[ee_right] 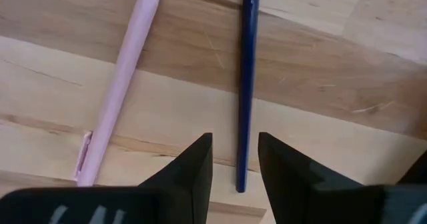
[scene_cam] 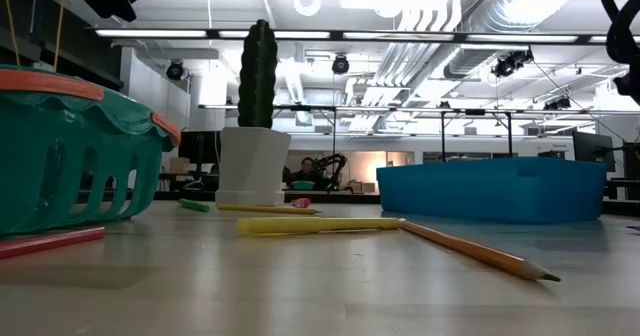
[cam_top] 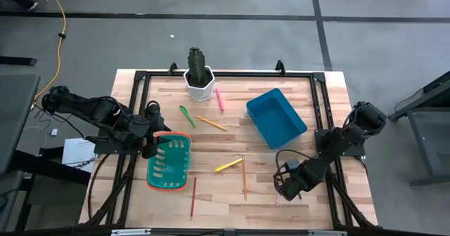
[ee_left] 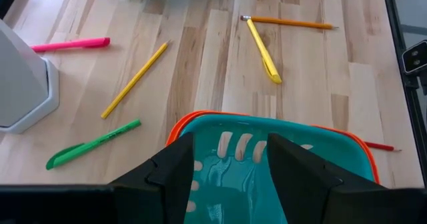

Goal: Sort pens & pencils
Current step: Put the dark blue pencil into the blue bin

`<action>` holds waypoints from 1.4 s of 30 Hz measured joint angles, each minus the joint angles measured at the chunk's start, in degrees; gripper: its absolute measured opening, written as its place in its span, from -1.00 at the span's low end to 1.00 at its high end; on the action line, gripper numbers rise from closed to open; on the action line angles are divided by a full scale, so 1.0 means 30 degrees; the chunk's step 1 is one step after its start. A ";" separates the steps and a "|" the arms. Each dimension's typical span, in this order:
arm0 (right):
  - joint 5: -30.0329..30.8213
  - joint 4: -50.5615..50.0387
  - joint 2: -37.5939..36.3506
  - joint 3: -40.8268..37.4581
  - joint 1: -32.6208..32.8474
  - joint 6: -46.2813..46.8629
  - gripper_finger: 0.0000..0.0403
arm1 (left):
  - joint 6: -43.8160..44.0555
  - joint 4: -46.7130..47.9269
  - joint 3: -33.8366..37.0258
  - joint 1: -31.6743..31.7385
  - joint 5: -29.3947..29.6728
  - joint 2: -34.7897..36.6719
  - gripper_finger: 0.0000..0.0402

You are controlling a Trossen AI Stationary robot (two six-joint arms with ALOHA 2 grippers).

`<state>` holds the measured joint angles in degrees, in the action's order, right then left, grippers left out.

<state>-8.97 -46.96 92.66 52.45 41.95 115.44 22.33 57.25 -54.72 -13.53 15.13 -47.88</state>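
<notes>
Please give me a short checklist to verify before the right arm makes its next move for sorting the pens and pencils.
1. Right tool open: ok.
2. Dark blue stick lies in line with the gap of that tool: ok.
3. Pale pink stick lies apart from the blue one: ok.
4. Blue bin has free space: ok.
5. Left tool hovers open over the teal basket, away from the right arm: ok.
6. Whether the blue stick is pen or pencil: cannot tell.

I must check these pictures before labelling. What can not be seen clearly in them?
- Right gripper, high view: hidden under its arm.
- Dark blue stick and pink pen, right wrist view: cut off by the edge.
- Teal basket inside, left wrist view: partly blocked by left gripper.
</notes>
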 joint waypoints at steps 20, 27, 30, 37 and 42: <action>0.1501 -0.0517 -0.0007 0.0000 0.0742 0.1370 -0.44 | -0.0061 0.0000 0.0000 0.0004 -0.0159 0.0000 -0.13; 0.1565 -0.0075 -0.0015 -0.0391 0.0772 0.1377 -0.44 | -0.0315 0.0000 0.0000 0.0005 -0.0196 0.0000 -0.13; 0.1845 0.0404 -0.0022 -0.0415 0.0772 0.1521 -0.44 | -0.0343 -0.0007 0.0000 -0.0002 -0.0196 0.0000 -0.13; 0.1907 -0.0337 -0.0022 -0.0430 0.0592 0.1360 -0.44 | -0.0350 -0.0004 0.0000 0.0002 -0.0191 0.0000 -0.13; 0.1980 -0.0252 -0.0022 -0.0430 0.0554 0.1362 -0.44 | -0.0350 -0.0007 0.0000 -0.0001 -0.0188 0.0000 -0.13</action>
<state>-3.03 -47.71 92.60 51.16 43.62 119.52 21.28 57.23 -54.72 -13.54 14.57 -47.88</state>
